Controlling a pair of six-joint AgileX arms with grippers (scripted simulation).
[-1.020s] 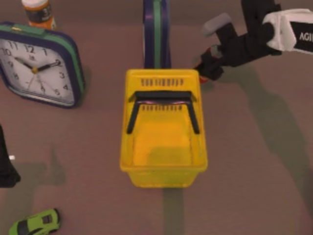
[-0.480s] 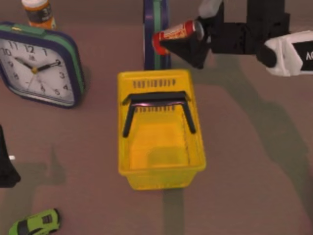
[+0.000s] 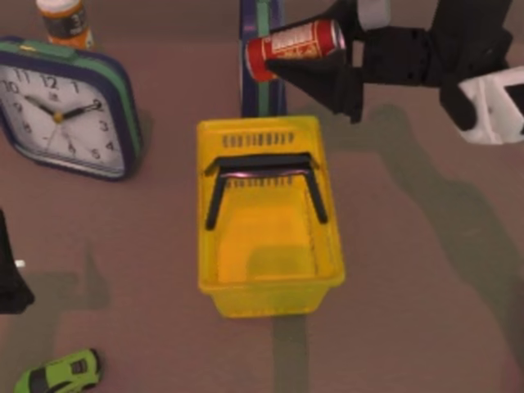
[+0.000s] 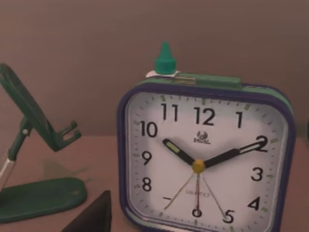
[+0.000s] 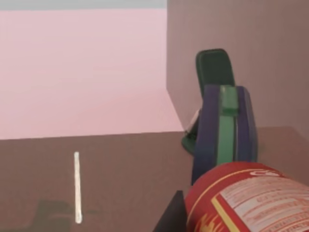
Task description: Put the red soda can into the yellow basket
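The red soda can (image 3: pixel 293 45) lies sideways in the air, held high behind the yellow basket (image 3: pixel 332 246) and over an edge-on clock. My right gripper (image 3: pixel 323 47) is shut on the can, with black fingers (image 3: pixel 323 78) on either side of it. In the right wrist view the red soda can (image 5: pixel 251 198) fills the corner beside one dark finger (image 5: pixel 171 215). The basket stands at the table's middle, nothing in it, with its black handles (image 3: pixel 266 164) folded across the far end. My left arm (image 3: pixel 8 282) is parked at the left edge, and one of its fingertips (image 4: pixel 91 217) shows.
A blue-and-green alarm clock (image 3: pixel 61 110) lies at the back left, with an orange bottle (image 3: pixel 65 20) behind it. A second clock (image 3: pixel 262 61) stands edge-on behind the basket, in front of a green phone stand (image 5: pixel 215 67). A green toy car (image 3: pixel 57 372) sits front left.
My right gripper closed on the can beside the basket's back right corner and lifted it up and to the left. The basket slid slightly left. The left arm stayed still.
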